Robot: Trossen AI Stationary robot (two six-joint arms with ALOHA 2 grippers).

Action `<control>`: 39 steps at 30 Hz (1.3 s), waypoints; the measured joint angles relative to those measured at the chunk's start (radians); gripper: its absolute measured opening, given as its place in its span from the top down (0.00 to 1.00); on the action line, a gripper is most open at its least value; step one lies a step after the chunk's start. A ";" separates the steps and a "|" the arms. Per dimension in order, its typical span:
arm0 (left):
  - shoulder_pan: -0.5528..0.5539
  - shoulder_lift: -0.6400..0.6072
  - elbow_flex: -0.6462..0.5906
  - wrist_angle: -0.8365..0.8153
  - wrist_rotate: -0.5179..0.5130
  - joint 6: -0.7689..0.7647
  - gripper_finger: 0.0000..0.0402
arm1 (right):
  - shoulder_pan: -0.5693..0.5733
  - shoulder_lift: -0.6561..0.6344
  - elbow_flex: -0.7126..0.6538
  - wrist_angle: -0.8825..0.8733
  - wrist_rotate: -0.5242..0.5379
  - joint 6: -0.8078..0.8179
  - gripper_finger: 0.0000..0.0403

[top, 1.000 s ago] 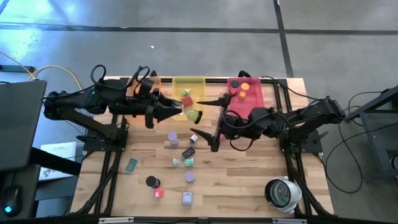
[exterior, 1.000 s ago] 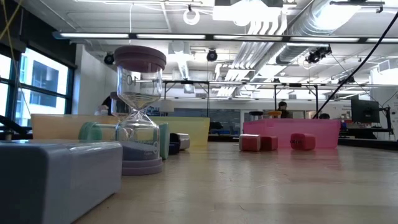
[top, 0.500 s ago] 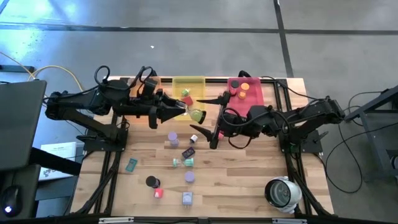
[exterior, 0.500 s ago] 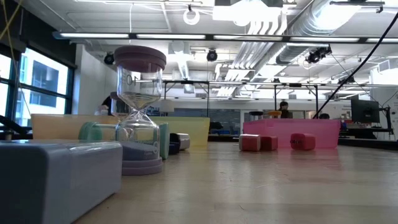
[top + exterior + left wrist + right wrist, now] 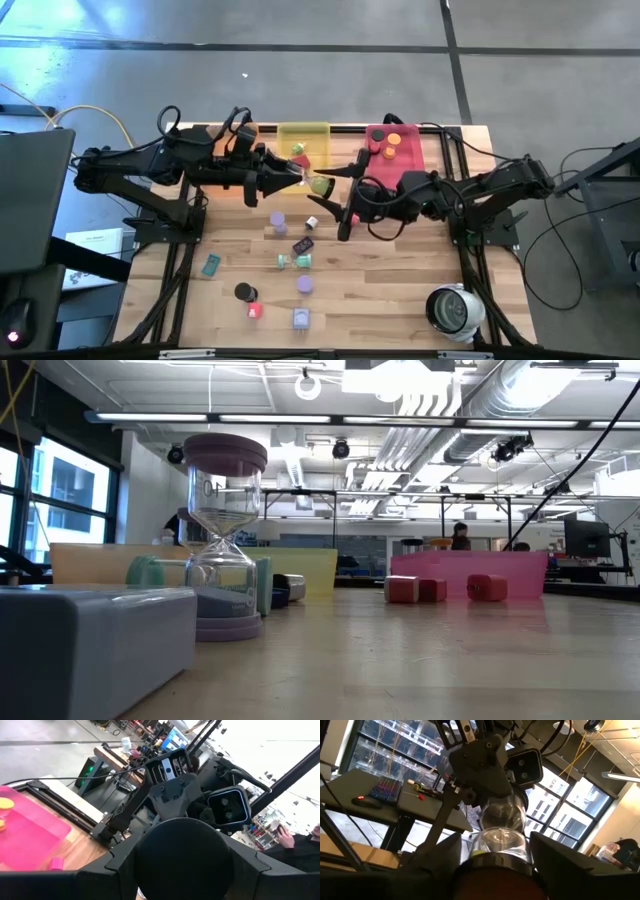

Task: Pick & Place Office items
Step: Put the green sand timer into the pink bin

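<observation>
A sand timer [image 5: 318,184] with black end caps and a clear glass body [image 5: 502,827] lies level in the air, high above the table's middle back, between my two grippers. My left gripper [image 5: 300,179] comes from the left and is shut on one end. My right gripper [image 5: 336,188] comes from the right and is closed on the other end. More office items lie on the wood below: another sand timer [image 5: 295,260], small cubes [image 5: 300,318] and a black disc [image 5: 243,291]. The low view shows neither gripper. My left gripper pinches the sand timer's round end cap [image 5: 182,855] between its two fingers [image 5: 107,875]. It comes level from the table's left, along the timer. The timer is lifted clear and lies level. My right gripper has the opposite end cap [image 5: 495,880] between its two fingers [image 5: 437,855]. It comes about level from the table's right, along the timer, facing my left gripper.
Orange [image 5: 243,130], yellow [image 5: 303,133] and pink [image 5: 400,152] trays stand along the far edge; the pink one holds several pieces. A large white-grey round device [image 5: 455,308] sits at the near right corner. A lavender sand timer [image 5: 225,530] stands close to the low camera.
My right gripper's fingers have closed in from wide open onto the sand timer's free end, while the arm has stayed in place. The timer stays level in my left gripper.
</observation>
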 joint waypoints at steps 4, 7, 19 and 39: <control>0.000 0.000 0.000 -0.001 0.001 0.002 0.50 | 0.000 -0.001 0.000 0.002 0.011 0.000 0.53; 0.000 0.000 0.000 -0.003 0.001 0.004 0.49 | 0.001 -0.001 0.000 0.001 0.032 0.001 0.53; 0.047 -0.013 0.000 -0.003 0.032 0.076 0.31 | 0.029 -0.001 0.000 -0.127 0.054 0.134 0.53; 0.457 -0.103 0.000 -0.595 0.374 0.287 0.30 | -0.072 -0.158 0.000 -1.044 0.045 1.248 0.53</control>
